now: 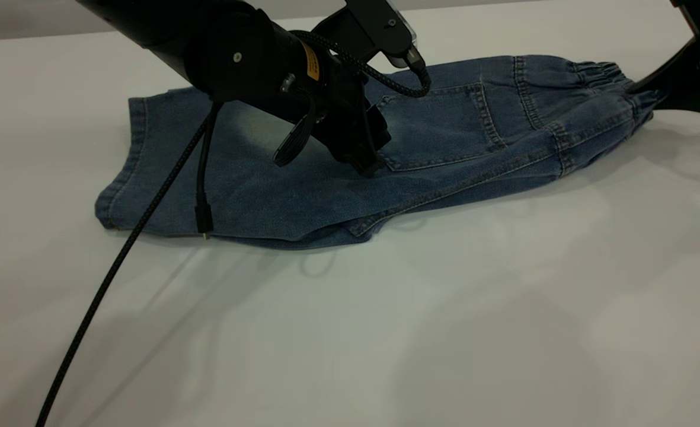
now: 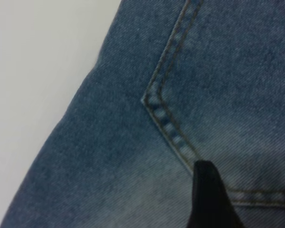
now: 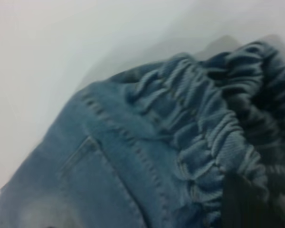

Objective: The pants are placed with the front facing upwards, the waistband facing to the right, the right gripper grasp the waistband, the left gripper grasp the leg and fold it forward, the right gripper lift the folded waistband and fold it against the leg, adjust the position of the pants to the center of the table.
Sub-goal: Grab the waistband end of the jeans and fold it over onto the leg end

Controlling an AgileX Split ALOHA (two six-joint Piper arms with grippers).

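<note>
Your short blue denim pants [image 1: 302, 190] lie flat on the big, smooth, white-grey surface [image 1: 385, 332], toward its far side. They look folded in half the long way, with one leg on top of the other. The leg hems point to your left. The crinkled dark blue elastic waistband [image 1: 598, 74] points to your right. A square patch pocket with tan stitching [image 1: 438, 127] faces up, and there is a pale faded patch [image 1: 255, 127] on the leg.

Your left end effector [image 1: 368, 166] is pressed down on the pants at the lower corner of that pocket. In the left wrist view you see one dark fingertip [image 2: 209, 194] on the cloth beside the pocket's tan seam [image 2: 168, 121]. You cannot tell whether it is open or closed.

Your right end effector [image 1: 643, 92] is at the waistband's end, at the far right. The waistband there sits a little above the surface and looks pinched in its fingers.

A black braided cable [image 1: 112, 267] hangs from the left arm and runs across the surface.
</note>
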